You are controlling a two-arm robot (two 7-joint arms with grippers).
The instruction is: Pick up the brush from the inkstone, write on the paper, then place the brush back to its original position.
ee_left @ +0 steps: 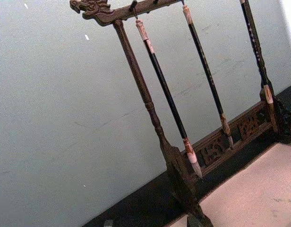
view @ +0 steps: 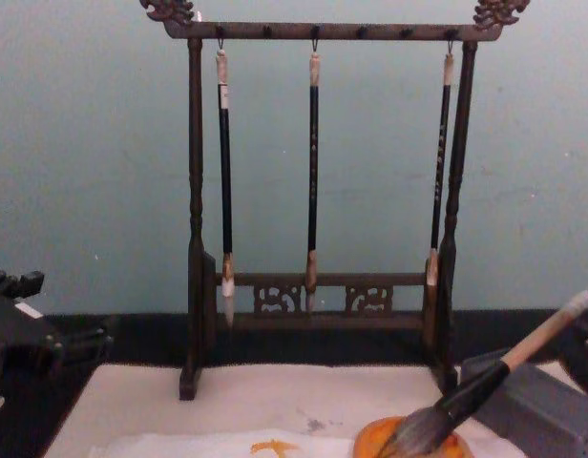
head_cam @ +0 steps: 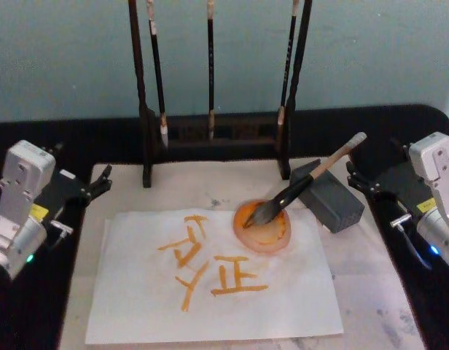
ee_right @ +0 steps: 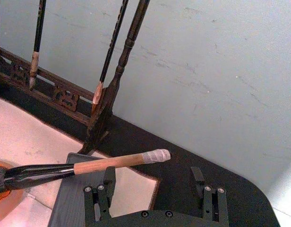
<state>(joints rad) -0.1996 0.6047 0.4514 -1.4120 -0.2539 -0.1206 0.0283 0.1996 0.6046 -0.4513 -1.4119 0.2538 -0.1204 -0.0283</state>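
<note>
Up at 2 o'clock from the wrinkled white paper sheet (head_cam: 137, 306), spotted the thick tan-and-black calligraphy brush (head_cam: 297, 188): bristles in the round orange ink dish (head_cam: 275, 237), handle propped on the grey block (head_cam: 337, 204). Also seeing left gripper (head_cam: 102, 182) at 9 o'clock and right gripper (head_cam: 353, 179) at 3 o'clock over the black bench (head_cam: 428, 313), jaws released on both, off the brush.

The paper (head_cam: 224, 317) bears orange brushed characters (head_cam: 239, 281); one reads 正, the rest unclear.
</note>
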